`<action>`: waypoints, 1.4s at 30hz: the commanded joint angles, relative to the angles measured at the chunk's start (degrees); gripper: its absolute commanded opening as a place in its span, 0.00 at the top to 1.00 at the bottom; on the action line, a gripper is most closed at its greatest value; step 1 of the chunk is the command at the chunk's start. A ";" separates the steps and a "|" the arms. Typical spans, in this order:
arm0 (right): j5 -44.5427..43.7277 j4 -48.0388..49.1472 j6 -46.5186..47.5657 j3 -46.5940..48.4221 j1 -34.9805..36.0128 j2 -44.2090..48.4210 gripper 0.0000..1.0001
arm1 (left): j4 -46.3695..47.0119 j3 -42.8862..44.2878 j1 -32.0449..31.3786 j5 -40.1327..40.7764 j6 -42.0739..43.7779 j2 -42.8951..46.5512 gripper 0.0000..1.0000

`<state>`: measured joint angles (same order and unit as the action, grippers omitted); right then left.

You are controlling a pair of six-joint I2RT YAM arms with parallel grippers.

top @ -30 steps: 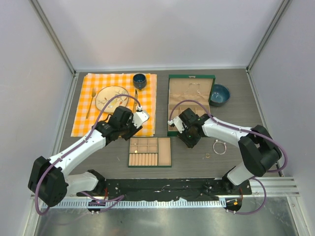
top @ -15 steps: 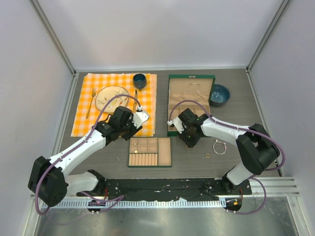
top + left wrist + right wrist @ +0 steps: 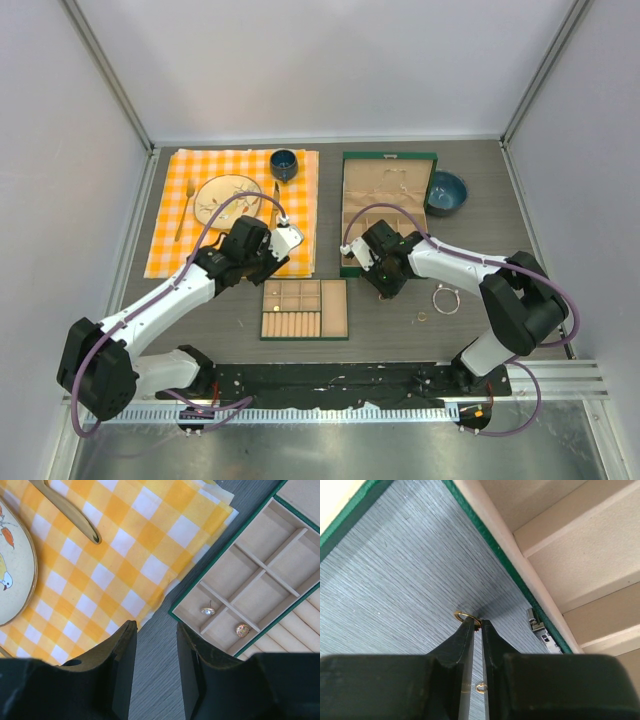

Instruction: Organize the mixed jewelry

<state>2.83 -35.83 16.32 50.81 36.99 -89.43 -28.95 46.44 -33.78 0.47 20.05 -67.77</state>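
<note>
Pinching almost shut, the right gripper (image 3: 474,625) held a small gold ring (image 3: 467,617) at its very tips, low in the middle of the right wrist view. The ring's shadow fell on the grey table (image 3: 395,580) just beneath, and the green edge of the jewellery box (image 3: 500,557) ran diagonally to the upper right. A second glint of gold sat lower between the fingers; whether it was another piece or a reflection I could not tell. Against the top view of 1 second earlier, this gripper had stayed in place, near the box's lower edge and to the left of the silver bracelet loop (image 3: 446,299) and the loose ring (image 3: 422,317) lying at centre right. That stillness suggested the grasp was only just closing and the carry had not begun. The left gripper (image 3: 155,627) had not moved. Its fingers stood a narrow gap apart with nothing between them, over bare table at the bottom centre of the left wrist view, between the checked cloth (image 3: 125,540) and the compartment tray (image 3: 266,569). A pale stud (image 3: 207,611) and a gold-toned stud (image 3: 242,629) lay in the tray, seemingly in 2 neighbouring compartments. By my judgement, 1 ring was in hand, and the bracelet and the other ring remained to be sorted.
</note>
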 commanded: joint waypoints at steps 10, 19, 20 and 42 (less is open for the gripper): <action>0.24 -0.46 0.73 2.10 -0.17 0.66 0.96 | 3.11 -0.64 -0.15 -0.29 0.25 0.44 0.58; 1.83 -5.20 1.35 7.90 -0.25 2.94 0.99 | 4.34 2.08 -0.15 -10.12 -1.68 0.44 0.59; 2.35 -5.82 1.35 8.86 -0.25 3.20 0.99 | 4.34 2.69 -0.15 -13.10 -2.82 0.36 0.59; 7.36 -11.36 -1.46 38.05 -2.89 -3.82 0.99 | 28.60 13.15 -0.23 -34.22 -29.98 -8.78 0.56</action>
<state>8.45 -46.65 16.69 84.51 34.02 -92.64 -9.15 55.99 -33.78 -31.09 -3.70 -75.79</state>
